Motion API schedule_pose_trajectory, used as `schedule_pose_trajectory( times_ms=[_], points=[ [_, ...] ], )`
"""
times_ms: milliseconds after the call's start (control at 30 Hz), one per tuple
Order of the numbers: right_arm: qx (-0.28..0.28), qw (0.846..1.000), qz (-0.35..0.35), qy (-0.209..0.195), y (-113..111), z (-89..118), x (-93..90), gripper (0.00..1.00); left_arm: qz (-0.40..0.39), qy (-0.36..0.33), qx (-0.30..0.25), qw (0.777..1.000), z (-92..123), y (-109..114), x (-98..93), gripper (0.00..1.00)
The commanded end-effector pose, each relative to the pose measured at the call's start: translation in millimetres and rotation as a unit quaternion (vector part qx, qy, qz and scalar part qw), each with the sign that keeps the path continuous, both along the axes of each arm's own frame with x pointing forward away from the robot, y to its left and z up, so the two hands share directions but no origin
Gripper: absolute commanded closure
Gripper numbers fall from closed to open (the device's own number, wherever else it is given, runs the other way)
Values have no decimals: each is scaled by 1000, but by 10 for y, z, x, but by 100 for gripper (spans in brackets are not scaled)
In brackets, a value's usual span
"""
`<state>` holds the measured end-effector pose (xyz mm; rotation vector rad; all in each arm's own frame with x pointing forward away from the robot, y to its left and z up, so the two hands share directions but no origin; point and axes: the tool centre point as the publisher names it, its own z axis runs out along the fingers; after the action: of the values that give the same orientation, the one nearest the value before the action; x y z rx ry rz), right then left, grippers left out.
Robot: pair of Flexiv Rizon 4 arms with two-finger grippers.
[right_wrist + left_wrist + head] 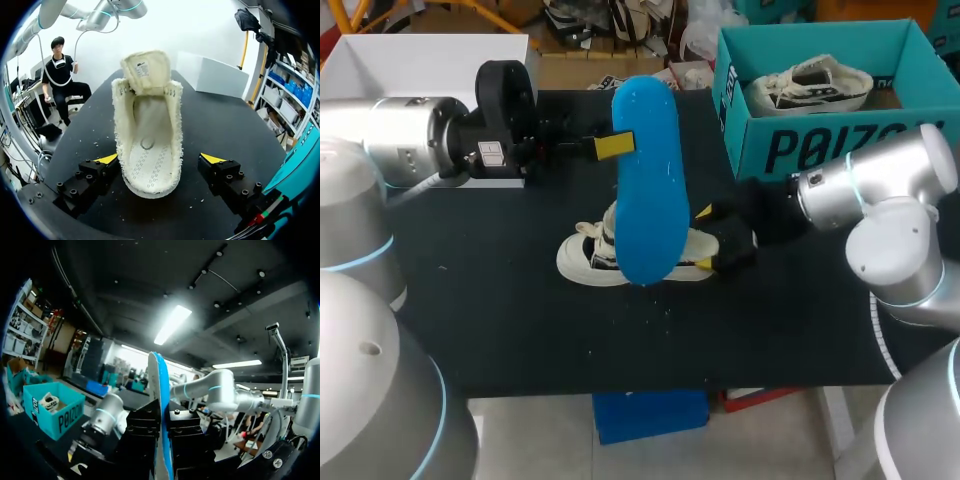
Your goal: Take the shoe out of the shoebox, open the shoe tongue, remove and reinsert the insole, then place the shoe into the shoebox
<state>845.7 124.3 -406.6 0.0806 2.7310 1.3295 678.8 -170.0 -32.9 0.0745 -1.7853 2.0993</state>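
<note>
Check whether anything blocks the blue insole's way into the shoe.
Nothing visible does. The left gripper holds the insole above the shoe; its tongue is folded back, the inside is empty, and the right gripper stands open, flanking the heel outside.

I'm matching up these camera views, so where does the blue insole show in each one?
Head view: the blue insole is in the middle, overlapping the shoe, held by the left gripper.
Left wrist view: seen edge-on, clamped between that gripper's own fingers.
Right wrist view: not in it.
Shared landmark: the teal shoebox, which shows in all three views.
</note>
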Motion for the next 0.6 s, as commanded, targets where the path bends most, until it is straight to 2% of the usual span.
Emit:
schedule_pose_trajectory(
  times_ms=[33,167,333,600],
  points=[
    [-36,999,-2,2,-10,182,1,0,1,-1,-1,1000,-9,-17,-2,100],
    [-68,998,-3,-3,-50,347,32,0,1,-1,-1,1000,-9,-17,-2,100],
    [-125,992,3,2,-63,428,87,0,1,-1,-1,1000,-9,-17,-2,100],
    [-269,963,27,13,146,442,294,0,1,-1,-1,1000,-9,-17,-2,100]
  ],
)
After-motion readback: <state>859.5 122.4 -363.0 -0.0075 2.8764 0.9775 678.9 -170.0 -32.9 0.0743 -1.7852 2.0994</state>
